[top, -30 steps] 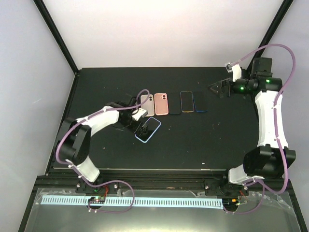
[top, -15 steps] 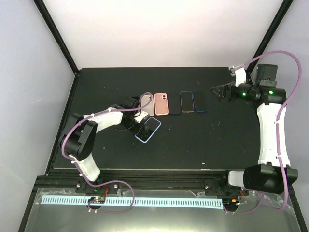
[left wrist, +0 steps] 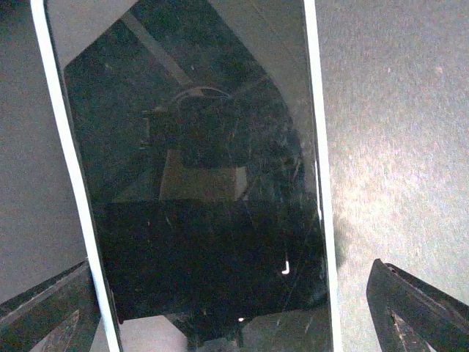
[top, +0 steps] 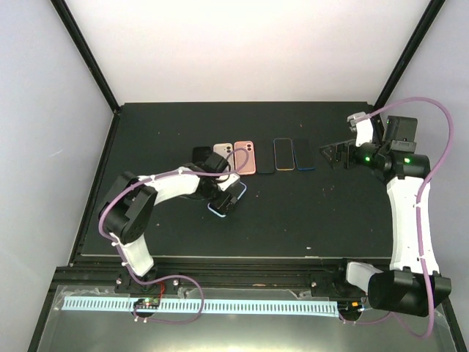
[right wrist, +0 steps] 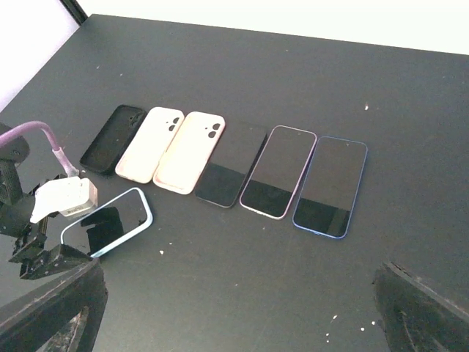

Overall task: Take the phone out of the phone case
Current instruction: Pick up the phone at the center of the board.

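My left gripper [top: 222, 196], fingers spread wide, hangs low over the dark-screened phone in its pale-blue rimmed case [right wrist: 110, 221], one finger at each long side. The phone lies face up on the black table [right wrist: 440, 110], near the row of loose cases and phones [right wrist: 220, 158]. My right gripper [top: 333, 155], likewise spread and holding nothing, is well apart at the far right

Between the left jaws, the phone [left wrist: 198, 183] runs off the wrist picture top and bottom, hiding both ends of its case [left wrist: 69, 161]. Those jaws show only as dark cropped corners; whether they touch the case cannot be told. From above they cover part of the phone.
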{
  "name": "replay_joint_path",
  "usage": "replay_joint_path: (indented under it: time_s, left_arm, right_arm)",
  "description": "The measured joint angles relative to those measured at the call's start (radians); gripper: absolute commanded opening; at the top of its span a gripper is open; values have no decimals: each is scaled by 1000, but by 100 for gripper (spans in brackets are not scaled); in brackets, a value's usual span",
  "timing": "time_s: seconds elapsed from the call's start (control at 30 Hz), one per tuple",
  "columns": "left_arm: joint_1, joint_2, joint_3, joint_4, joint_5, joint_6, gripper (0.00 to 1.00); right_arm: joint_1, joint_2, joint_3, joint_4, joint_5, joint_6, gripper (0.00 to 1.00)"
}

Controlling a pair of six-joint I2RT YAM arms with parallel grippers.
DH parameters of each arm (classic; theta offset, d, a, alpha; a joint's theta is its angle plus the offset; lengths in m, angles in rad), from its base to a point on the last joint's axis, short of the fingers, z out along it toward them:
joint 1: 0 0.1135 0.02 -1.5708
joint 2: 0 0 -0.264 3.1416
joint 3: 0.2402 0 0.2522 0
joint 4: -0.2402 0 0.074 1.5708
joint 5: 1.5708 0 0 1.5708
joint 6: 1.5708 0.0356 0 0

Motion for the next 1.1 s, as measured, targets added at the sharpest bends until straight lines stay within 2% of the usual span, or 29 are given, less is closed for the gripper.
replay_joint_path:
  time_s: [0.23, 0.33, 0.67, 0.87, 1.1]
  left_arm:
    - [-66, 65, 64, 17, -113, -9, 98]
    - [-76, 90, 90, 18, -159, -19, 95]
    - [-83, 132, 144, 2, -197, -35, 61]
    - [-83, 132, 144, 3, -198, -48, 59]
    - [-83, 65, 60, 77, -196, -89, 54]
  right_arm:
    - [0, -35, -13, 55, 53, 13, 100]
    - [0, -54, -31, 108, 78, 27, 100]
    - [0, -147, -177, 327, 151, 121, 100]
    - [-1, -198, -222, 376, 134, 133, 100]
    - [-1, -151, -289, 374, 53, 195, 100]
